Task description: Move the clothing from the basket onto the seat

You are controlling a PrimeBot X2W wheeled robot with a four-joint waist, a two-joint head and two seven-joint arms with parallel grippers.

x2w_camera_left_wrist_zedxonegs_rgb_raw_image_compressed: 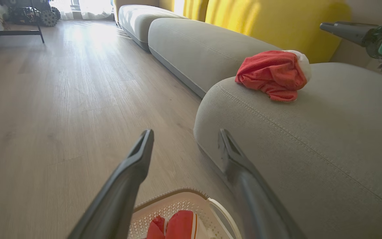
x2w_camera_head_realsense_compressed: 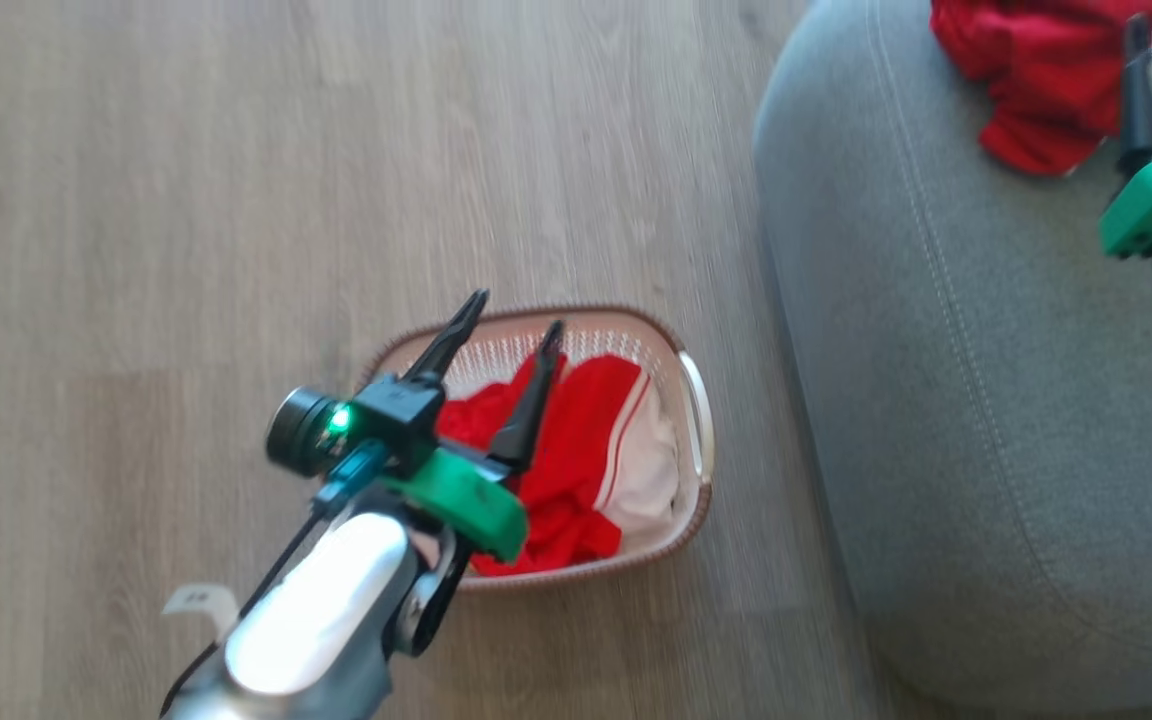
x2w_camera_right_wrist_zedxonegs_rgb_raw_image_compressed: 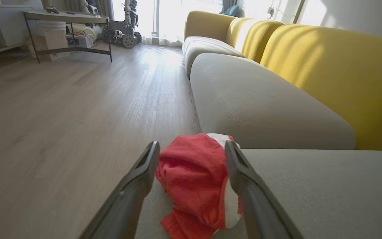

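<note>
One red and white garment [x2w_camera_head_realsense_compressed: 596, 460] lies crumpled in the white basket [x2w_camera_head_realsense_compressed: 698, 415] with a brown rim on the floor. My left gripper [x2w_camera_head_realsense_compressed: 516, 330] hovers open above the basket's far-left part, nothing between its fingers; the basket's edge [x2w_camera_left_wrist_zedxonegs_rgb_raw_image_compressed: 177, 199] shows below its fingers [x2w_camera_left_wrist_zedxonegs_rgb_raw_image_compressed: 138, 159] in the left wrist view. A second red garment [x2w_camera_head_realsense_compressed: 1046, 70] lies bunched on the grey seat [x2w_camera_head_realsense_compressed: 936, 350], also visible as a heap [x2w_camera_left_wrist_zedxonegs_rgb_raw_image_compressed: 272, 74]. My right gripper [x2w_camera_right_wrist_zedxonegs_rgb_raw_image_compressed: 192, 149] stands open well above that garment [x2w_camera_right_wrist_zedxonegs_rgb_raw_image_compressed: 194, 179], fingers spread but not around it, not gripping.
Wood floor [x2w_camera_head_realsense_compressed: 236, 200] surrounds the basket. The grey sofa runs on with further cushions [x2w_camera_right_wrist_zedxonegs_rgb_raw_image_compressed: 250, 96] and yellow backrests [x2w_camera_right_wrist_zedxonegs_rgb_raw_image_compressed: 337, 73]. A low dark-legged table [x2w_camera_right_wrist_zedxonegs_rgb_raw_image_compressed: 68, 20] with boxes and a wheeled machine [x2w_camera_right_wrist_zedxonegs_rgb_raw_image_compressed: 124, 30] stand far off by the window.
</note>
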